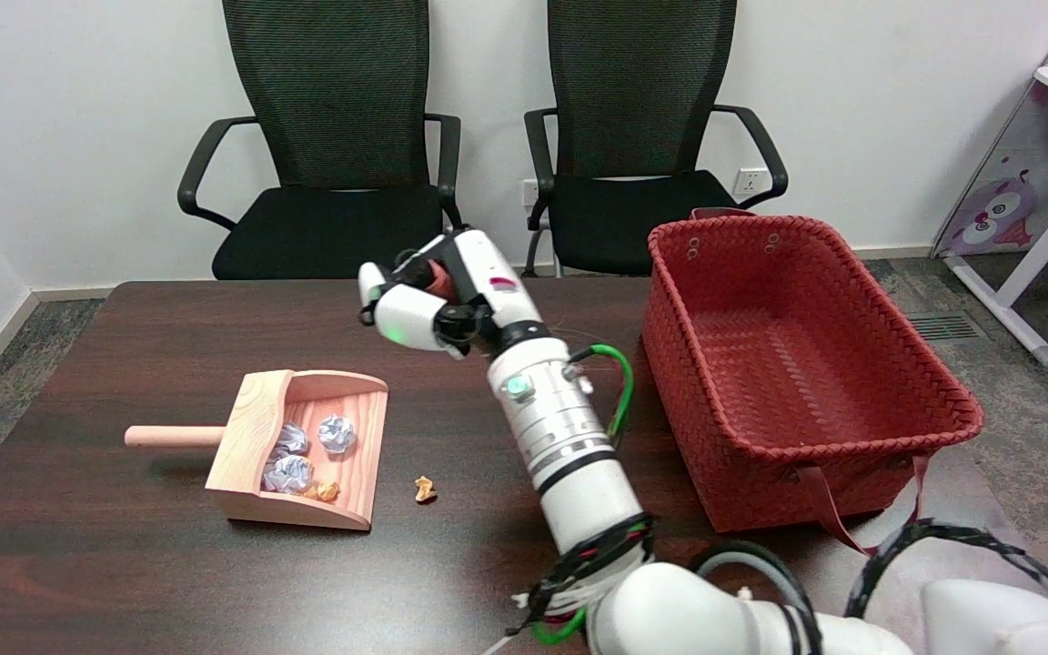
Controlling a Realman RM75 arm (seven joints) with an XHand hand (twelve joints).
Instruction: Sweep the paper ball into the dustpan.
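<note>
With 3 white balls and an orange scrap sitting in the wooden dustpan [256, 428], the right hand [438, 296] is hovering, fingers curled around something dark I cannot identify, so it should sweep the loose paper ball [424, 489] gently leftward into the pan's mouth.

This looks like an office room. Two black office chairs [333, 136] [642, 127] with mesh backs and armrests stand side by side at the far edge of a dark wooden table [124, 546]. Behind them is a plain white wall [60, 109] with a power socket [750, 181] low down. The floor has grey carpet [1015, 364]. At the right stands a white desk leg [1047, 255].
</note>
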